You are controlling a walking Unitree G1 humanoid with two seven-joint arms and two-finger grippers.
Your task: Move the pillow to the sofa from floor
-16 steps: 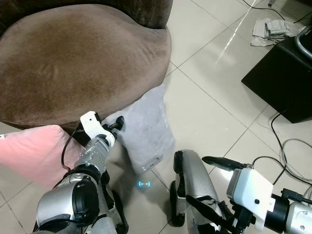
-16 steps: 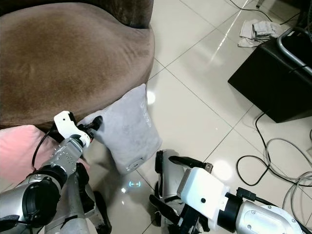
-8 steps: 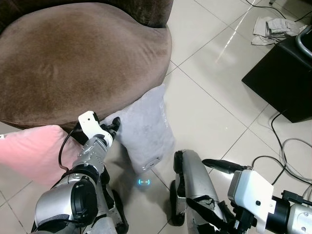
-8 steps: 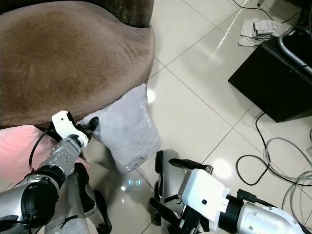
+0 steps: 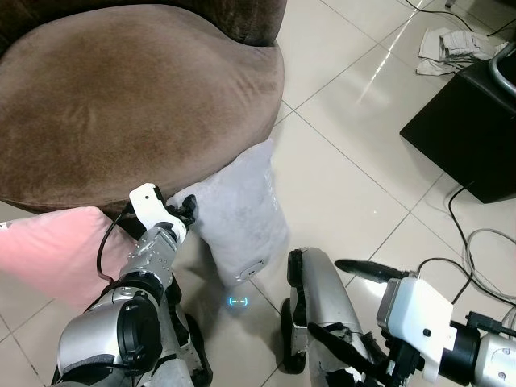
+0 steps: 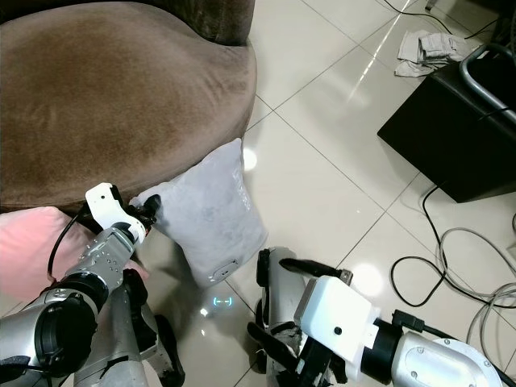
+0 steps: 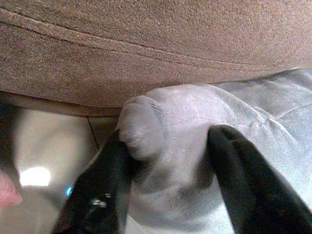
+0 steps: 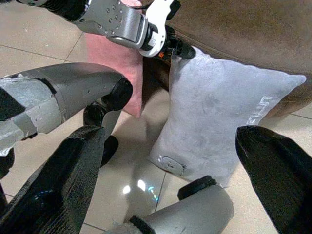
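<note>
A grey pillow [image 5: 242, 218] stands on the tiled floor, leaning against the front of the brown sofa [image 5: 137, 97]. My left gripper [image 5: 184, 211] is at the pillow's upper corner, just under the sofa's edge. In the left wrist view its two black fingers [image 7: 243, 190] press into the bunched corner of the pillow [image 7: 195, 112] from both sides. My right gripper [image 5: 355, 310] hangs low in front of my legs, open, with nothing between its fingers [image 8: 53, 190]; the pillow [image 8: 219, 117] lies ahead of it.
A pink pillow [image 5: 52, 250] leans against the sofa to the left of my left arm. A black box [image 5: 468, 129] stands at the right with cables [image 5: 476, 242] trailing over the tiles. A crumpled cloth [image 5: 451, 48] lies at the far right.
My left gripper has edged slightly left and settled onto the pillow's corner. The pillow and the right arm have barely moved.
</note>
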